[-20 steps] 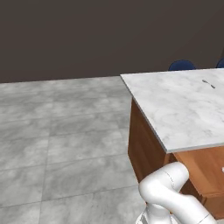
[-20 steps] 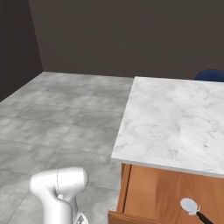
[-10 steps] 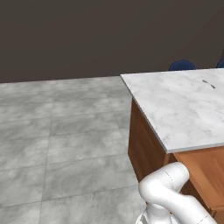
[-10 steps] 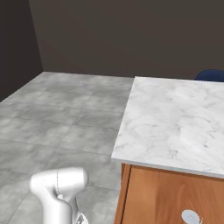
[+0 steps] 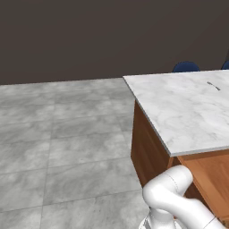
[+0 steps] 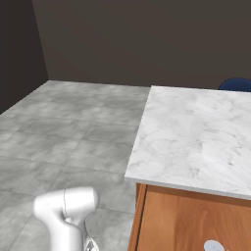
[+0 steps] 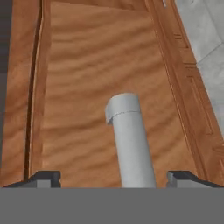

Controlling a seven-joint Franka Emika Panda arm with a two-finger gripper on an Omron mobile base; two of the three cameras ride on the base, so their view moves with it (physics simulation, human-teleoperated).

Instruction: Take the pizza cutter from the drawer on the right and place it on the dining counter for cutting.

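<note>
**A:** Left base view first. Where's the cutter?

**B:** I see a small dark sliver (image 5: 214, 85) lying on the counter (image 5: 188, 112), well in from its near edge and toward the far right corner. It isn't the cutter, but it's too small to name. It lies flat on open marble. The arm (image 5: 172, 197) rises at the counter's near corner, elbow bent, and drops low beside the wooden body. A blue chair (image 5: 185, 67) sits behind the far edge.

**A:** Right base view?

**B:** From this side the slab is bare in the part I can see. The arm's (image 6: 66, 211) white joint sits low over the floor (image 6: 63, 132), left of the near corner, with the forearm folded down out of frame. On the wood below the near edge there's a grey round thing (image 6: 214, 245), the wheel of the pizza cutter.

**A:** And the hand view?

**B:** The gripper (image 7: 116, 177) looks square at the drawer front (image 7: 87, 65). The grey handle (image 7: 129, 140) sticks out toward me between the fingertips (image 7: 48, 177). They stand wide apart, one each side, touching nothing, so the hand is empty. The drawer is pulled open.

**A:** Why hold there?

**B:** My reading: the hand is lined up on the handle because that's how the drawer is worked. With the jaws spread, I can back straight off without snagging it.
</note>
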